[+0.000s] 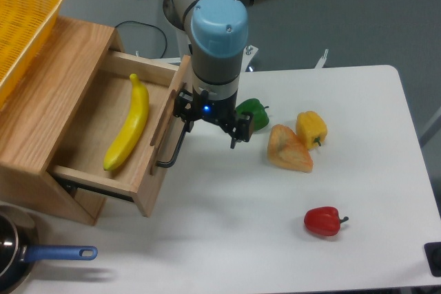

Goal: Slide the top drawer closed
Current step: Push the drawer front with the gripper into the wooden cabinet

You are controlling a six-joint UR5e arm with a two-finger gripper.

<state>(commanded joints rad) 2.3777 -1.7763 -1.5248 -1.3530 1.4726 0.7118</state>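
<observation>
The top drawer (160, 144) is a light-oak drawer, partly open, sticking out of the wooden cabinet (48, 94). A long black bar handle (173, 153) runs along its front panel. A yellow banana (128, 123) lies inside it. My gripper (210, 133) hangs just right of the front panel, pointing down, open. Its left finger (185, 116) is at the handle's upper end against the panel. Nothing is held between the fingers.
A yellow wicker basket (21, 25) sits on the cabinet top at the far left. A green pepper (252, 113), a tan piece of bread, a yellow pepper (311, 127) and a red pepper (324, 220) lie on the white table. A blue-handled pan (41, 255) is at the lower left.
</observation>
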